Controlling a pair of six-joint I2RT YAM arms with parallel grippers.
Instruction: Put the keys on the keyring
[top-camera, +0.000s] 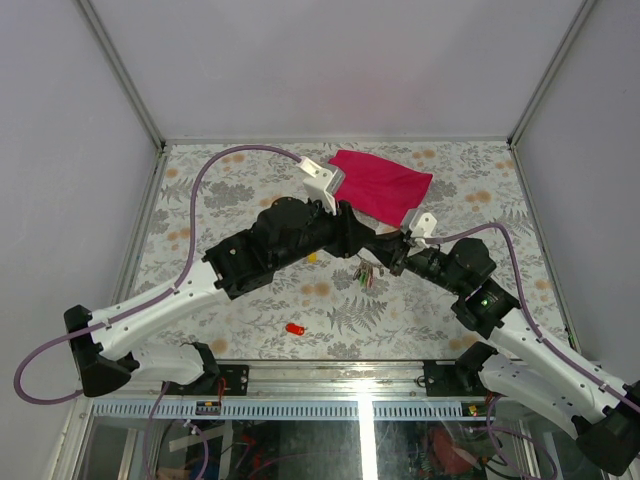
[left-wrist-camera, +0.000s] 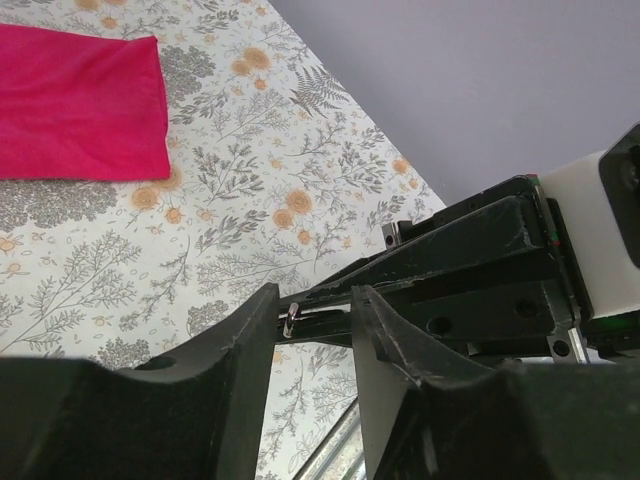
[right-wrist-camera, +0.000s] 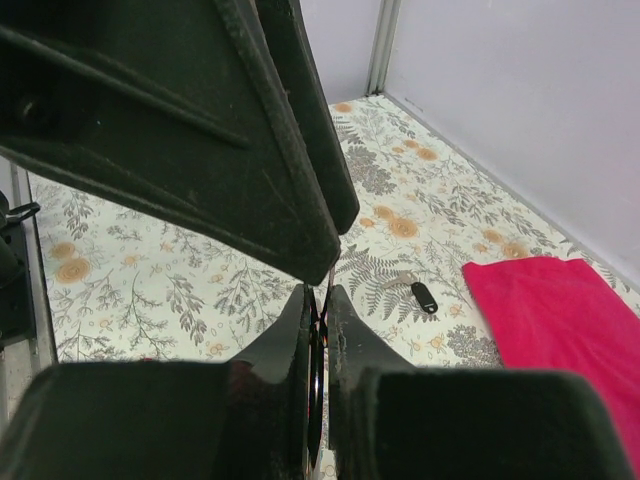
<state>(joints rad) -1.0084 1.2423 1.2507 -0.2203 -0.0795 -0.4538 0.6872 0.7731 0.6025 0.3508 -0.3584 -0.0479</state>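
Two-arm workcell seen from above and from both wrists. The right gripper (right-wrist-camera: 320, 298) has its fingers drawn together on a thin wire of the keyring (top-camera: 366, 272), which runs down into the narrow slit between them. The left gripper (left-wrist-camera: 318, 312) meets it nose to nose above the middle of the table (top-camera: 250, 190). Its jaws stand apart, and a short silver piece of the ring shows in the gap, just beside one finger and not clamped. In the top view the ring's bunch of small coloured keys hangs directly below the point where the two grippers meet, above the tabletop.

The yellow key (top-camera: 313, 257) lies on the table just beside the left arm's dark forearm, to the left of the bunch. The red key (top-camera: 295, 328) lies well apart from both grippers, nearer the front edge. A small black-headed key (right-wrist-camera: 424, 296) lies flat on the table between the grippers and the magenta cloth (top-camera: 385, 185), visible only from the right wrist. The cloth lies spread flat toward the far edge, to the right of centre.

The tabletop is covered with a pale floral print of grey ferns and orange blossoms. Plain grey walls (top-camera: 330, 60) enclose it on three sides, joined by aluminium corner posts (top-camera: 120, 70). A purple cable (top-camera: 190, 230) loops along each arm.
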